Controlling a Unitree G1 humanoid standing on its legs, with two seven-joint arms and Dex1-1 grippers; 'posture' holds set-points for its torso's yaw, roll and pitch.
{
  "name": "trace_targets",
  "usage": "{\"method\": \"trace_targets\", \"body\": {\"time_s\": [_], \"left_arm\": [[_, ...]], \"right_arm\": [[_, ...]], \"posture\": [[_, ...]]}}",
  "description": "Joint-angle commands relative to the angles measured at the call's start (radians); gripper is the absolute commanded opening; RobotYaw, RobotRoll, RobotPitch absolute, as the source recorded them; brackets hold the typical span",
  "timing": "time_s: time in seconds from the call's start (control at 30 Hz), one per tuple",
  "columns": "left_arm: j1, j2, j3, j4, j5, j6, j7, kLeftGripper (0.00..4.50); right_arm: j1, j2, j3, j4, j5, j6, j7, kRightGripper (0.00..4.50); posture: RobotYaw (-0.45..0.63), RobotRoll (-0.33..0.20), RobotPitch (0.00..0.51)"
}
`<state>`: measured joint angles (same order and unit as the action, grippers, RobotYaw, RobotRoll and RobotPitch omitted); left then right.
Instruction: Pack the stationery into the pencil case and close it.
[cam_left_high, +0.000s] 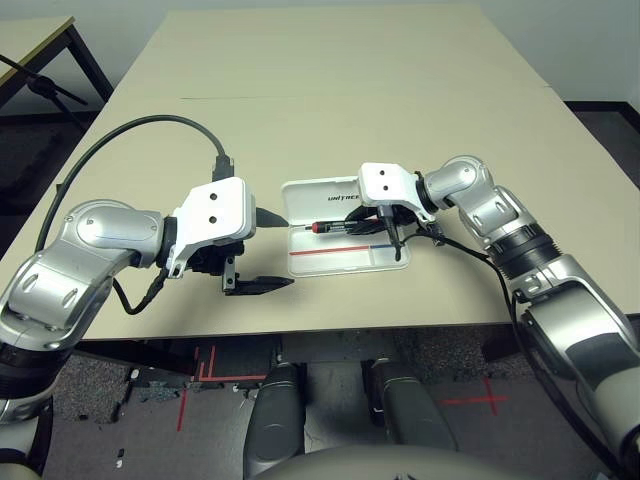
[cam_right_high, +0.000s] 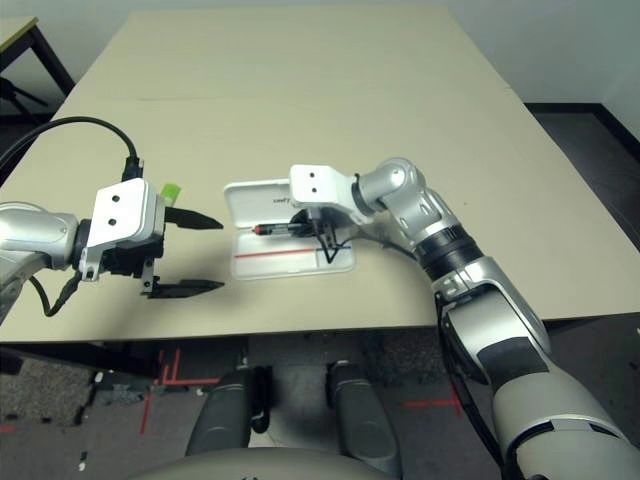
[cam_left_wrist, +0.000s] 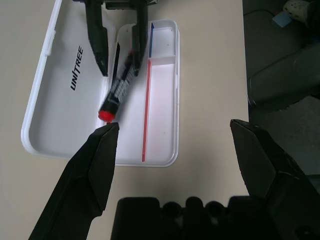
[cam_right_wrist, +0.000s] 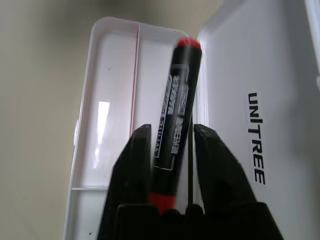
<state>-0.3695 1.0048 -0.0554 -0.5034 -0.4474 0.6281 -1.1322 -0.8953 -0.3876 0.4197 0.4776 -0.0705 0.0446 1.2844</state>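
Pencil case (cam_left_high: 345, 232) lies open on the beige counter (cam_left_high: 330, 90), a little way back from its near edge, lid folded flat on the far side and the tray with its red-and-blue line toward the robot. From the head camera, the right end effector (cam_left_high: 385, 232) reaches over the case with the red marker (cam_left_high: 335, 227) between its fingers, the marker lying roughly level above the seam between lid and tray. The left end effector (cam_left_high: 262, 250) hangs just to the left of the case, fingers spread wide and holding nothing. A small light-green piece (cam_right_high: 171, 190) shows on the counter behind the left arm; it may be the stick, though little of it is visible. Dark carpet marked with red tape lies under the counter's near edge, and another table (cam_left_high: 35, 35) stands at far left. In the left wrist view, the black fingers stand well apart, the case lying ahead and mostly to the left. In the right wrist view, the marker sits between the two fingers, but whether they press it or have slackened cannot be told.
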Motion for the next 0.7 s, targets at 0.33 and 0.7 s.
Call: {"method": "trace_targets", "body": {"time_s": [0.33, 0.7], "left_arm": [[-0.021, 0.011, -0.002, -0.029, -0.007, 0.031, 0.004, 4.50], [-0.020, 0.009, 0.001, -0.023, -0.010, 0.041, 0.005, 4.50]], "right_arm": [[0.103, -0.134, -0.105, -0.264, 0.203, 0.186, 0.141, 4.48], [0.249, -0.430, -0.414, -0.549, 0.546, 0.607, 0.152, 4.48]], "posture": [[-0.02, 0.000, 0.103], [-0.05, 0.000, 0.103]]}}
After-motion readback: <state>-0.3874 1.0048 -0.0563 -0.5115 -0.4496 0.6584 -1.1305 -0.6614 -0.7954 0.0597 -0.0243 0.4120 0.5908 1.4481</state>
